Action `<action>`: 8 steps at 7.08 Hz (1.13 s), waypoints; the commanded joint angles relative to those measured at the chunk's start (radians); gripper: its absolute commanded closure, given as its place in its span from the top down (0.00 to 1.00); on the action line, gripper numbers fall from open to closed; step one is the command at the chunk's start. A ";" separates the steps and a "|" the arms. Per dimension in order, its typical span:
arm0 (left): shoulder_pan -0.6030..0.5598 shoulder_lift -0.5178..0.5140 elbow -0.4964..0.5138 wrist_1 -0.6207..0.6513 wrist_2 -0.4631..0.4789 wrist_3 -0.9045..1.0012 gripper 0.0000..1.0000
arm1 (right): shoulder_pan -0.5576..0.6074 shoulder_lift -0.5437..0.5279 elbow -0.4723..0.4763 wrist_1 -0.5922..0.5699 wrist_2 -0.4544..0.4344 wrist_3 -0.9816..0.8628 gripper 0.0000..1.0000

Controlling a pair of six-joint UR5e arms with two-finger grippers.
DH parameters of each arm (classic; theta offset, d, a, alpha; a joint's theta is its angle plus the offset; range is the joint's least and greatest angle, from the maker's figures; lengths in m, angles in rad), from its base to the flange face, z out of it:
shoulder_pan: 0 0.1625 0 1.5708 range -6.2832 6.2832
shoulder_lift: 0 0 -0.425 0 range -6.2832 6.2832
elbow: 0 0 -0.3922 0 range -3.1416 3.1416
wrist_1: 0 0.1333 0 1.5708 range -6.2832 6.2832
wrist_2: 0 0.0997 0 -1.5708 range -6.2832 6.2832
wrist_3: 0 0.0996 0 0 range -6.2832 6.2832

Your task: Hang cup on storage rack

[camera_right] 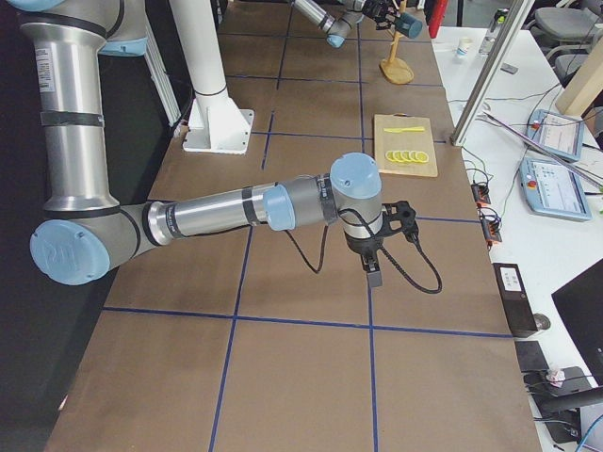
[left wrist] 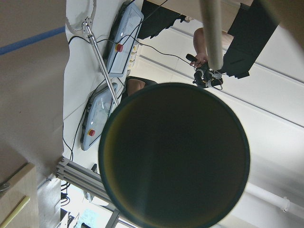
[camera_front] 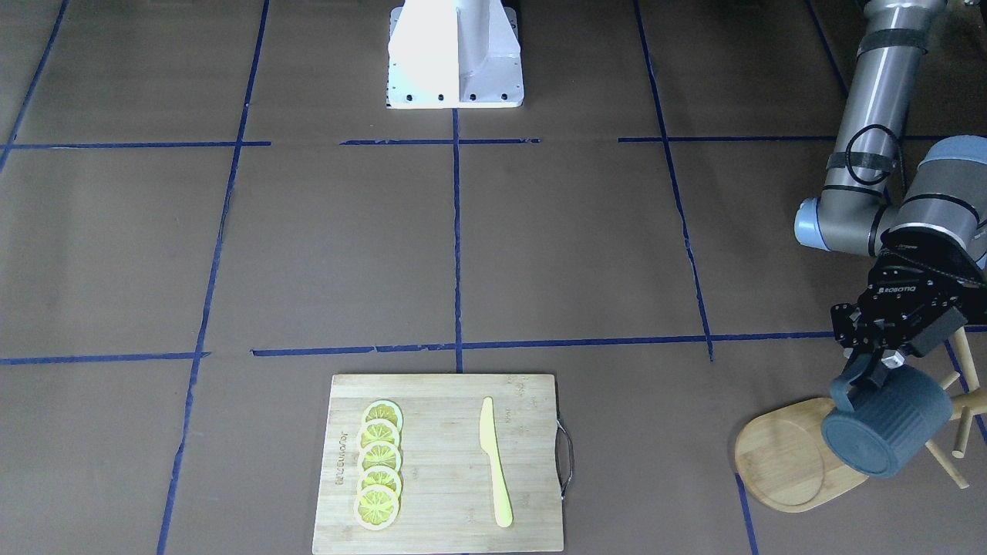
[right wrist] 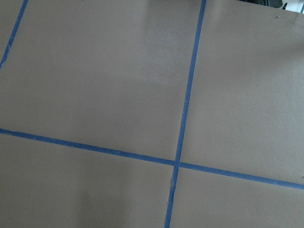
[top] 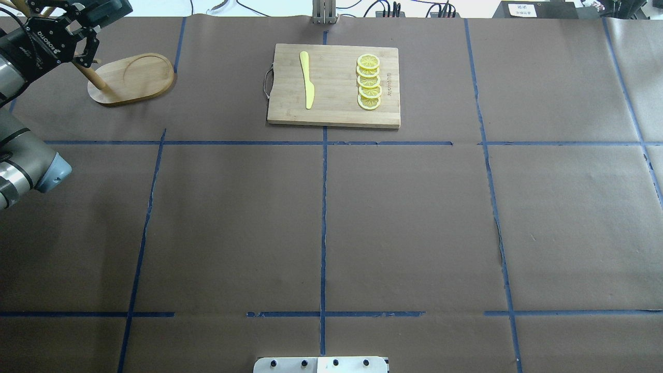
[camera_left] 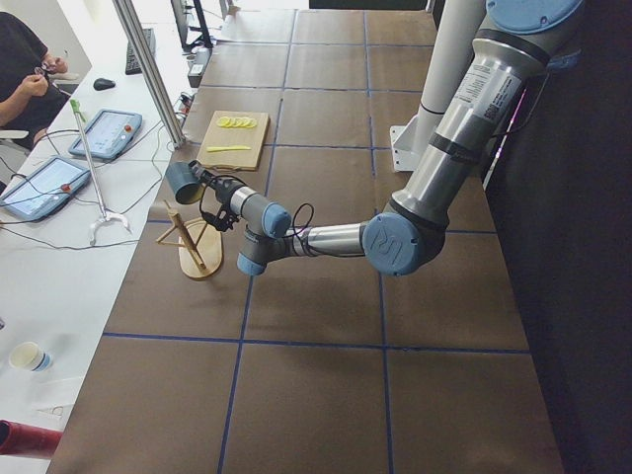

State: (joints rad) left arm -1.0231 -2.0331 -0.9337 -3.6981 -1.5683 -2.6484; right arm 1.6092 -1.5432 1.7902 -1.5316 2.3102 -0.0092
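Left end effector (camera_front: 867, 376) holds the cup (camera_front: 887, 428) — above the storage rack (camera_front: 779, 462).

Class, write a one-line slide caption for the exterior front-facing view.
The left gripper holds the tilted blue-grey cup at the wooden rack; a cutting board with lemon slices and knife lies apart.

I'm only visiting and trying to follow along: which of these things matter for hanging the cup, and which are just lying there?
In the job: cup, held by the left gripper; rack.
Lying about: cutting board, knife, lemon slices.
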 commanded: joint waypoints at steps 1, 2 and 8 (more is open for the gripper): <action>-0.002 -0.007 -0.005 0.001 0.002 -0.007 0.01 | 0.000 0.000 0.000 0.001 0.000 0.000 1.00; 0.000 -0.012 -0.008 0.003 0.031 -0.021 0.01 | 0.000 0.000 0.000 0.001 0.000 0.000 1.00; -0.002 -0.004 -0.022 0.004 0.050 -0.033 0.02 | 0.000 0.000 0.000 0.001 -0.002 -0.002 1.00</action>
State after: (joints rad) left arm -1.0246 -2.0378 -0.9548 -3.6938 -1.5211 -2.6740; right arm 1.6091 -1.5432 1.7902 -1.5309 2.3087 -0.0096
